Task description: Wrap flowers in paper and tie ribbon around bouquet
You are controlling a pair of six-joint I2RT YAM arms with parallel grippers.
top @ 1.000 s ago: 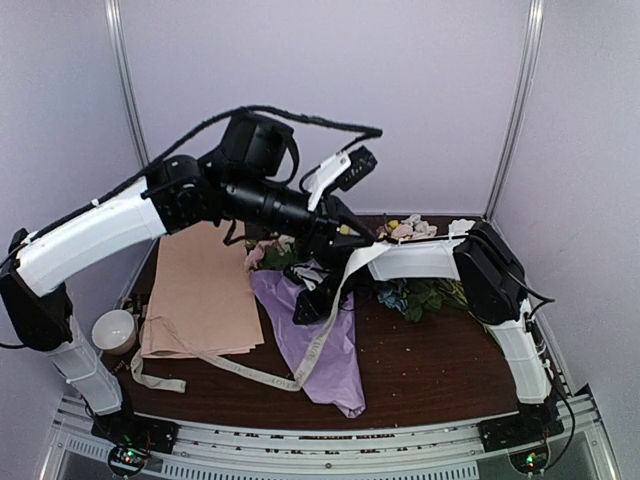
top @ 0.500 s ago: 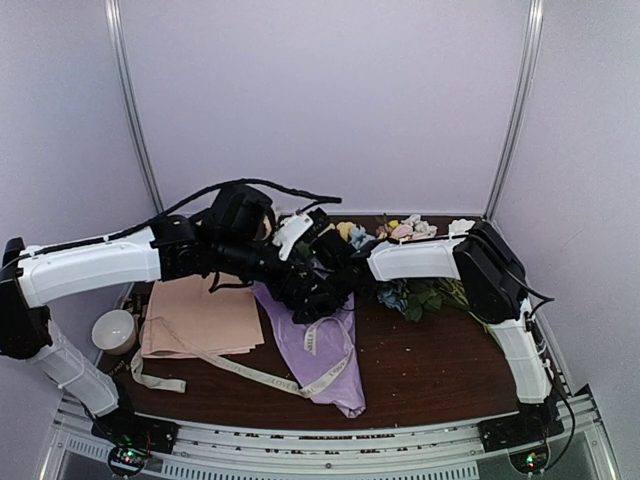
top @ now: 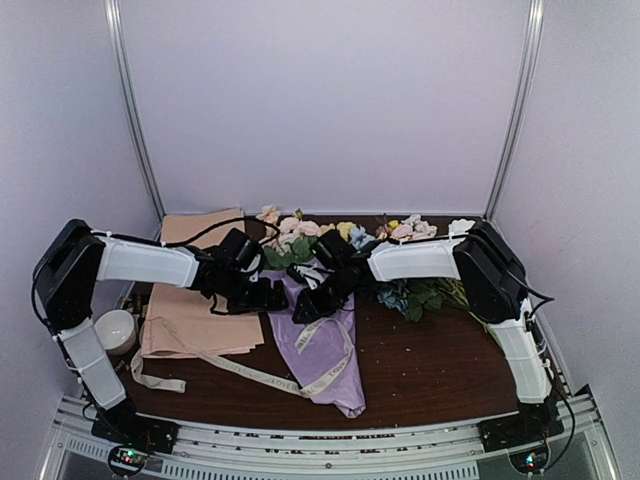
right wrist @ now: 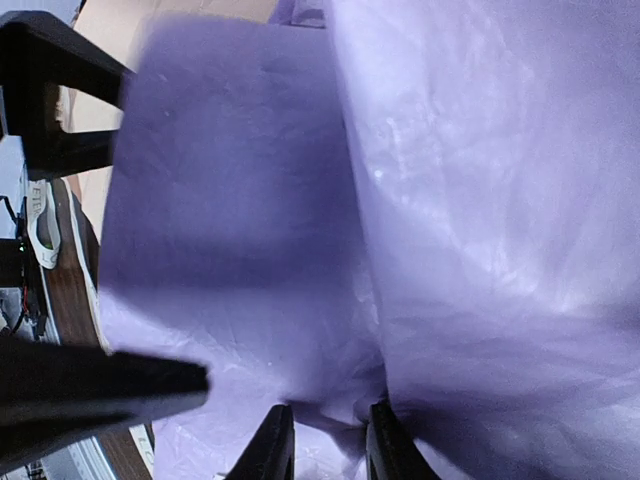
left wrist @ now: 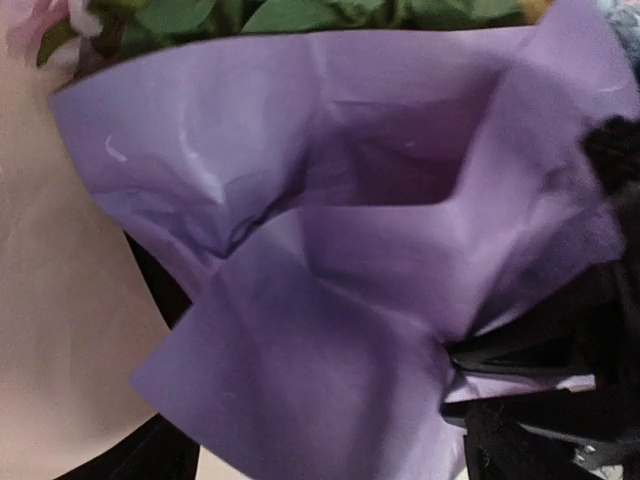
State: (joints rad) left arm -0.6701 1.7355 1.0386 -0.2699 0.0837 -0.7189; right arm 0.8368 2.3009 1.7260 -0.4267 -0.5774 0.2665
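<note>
Although the flowers already sit inside a cone of lilac paper, the job looks only about half done, because the ribbon is not tied. The bouquet lies flat on the table just beside the stack of tan paper, on the side toward the right arm, its blooms level with the stack's far edge and its narrow tip pointing past the near edge. The ribbon starts in a loose loop at the stack's near corner, crosses the stack's front edge and drapes slackly over the lower part of the cone, with no knot or bow to be seen. The left gripper rests low between the stack and the cone; in its wrist view its jaws seem to stand wide, the creased paper lying before them unpinched. The right gripper, over the cone's half nearer the stack, has its jaws drawn narrow on a fold of the paper. What remains, I judge, is to keep the wrap closed, draw the ribbon snug round the cone, and knot it.
</note>
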